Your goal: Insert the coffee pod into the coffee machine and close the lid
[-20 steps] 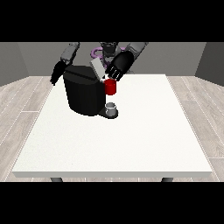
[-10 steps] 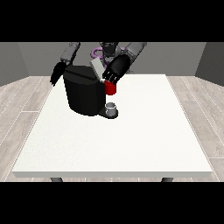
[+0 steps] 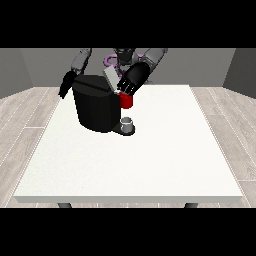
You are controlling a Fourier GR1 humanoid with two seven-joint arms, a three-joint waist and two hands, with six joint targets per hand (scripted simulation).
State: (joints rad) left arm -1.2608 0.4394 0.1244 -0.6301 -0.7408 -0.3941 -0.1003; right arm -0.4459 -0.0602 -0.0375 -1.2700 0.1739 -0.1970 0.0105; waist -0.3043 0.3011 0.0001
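Note:
The black coffee machine (image 3: 95, 107) stands on the white table (image 3: 150, 160) at the back left. Its grey lid (image 3: 110, 78) is raised and tilted. The hand at the view's right (image 3: 132, 79) hovers over the machine's front top, its fingers stretched down beside the lid and just above a red thing at the machine (image 3: 126, 101). The hand at the view's left (image 3: 66, 85) hangs beside the machine's far side with relaxed fingers and holds nothing. A small grey thing (image 3: 127, 123) stands on the machine's base under the red thing.
The table reaches well to the right and towards the camera from the machine. A purple thing (image 3: 109, 61) shows behind the machine near the robot's body.
The hand at the view's right has sunk a little and shifted left, closer to the lid. The other hand has barely moved.

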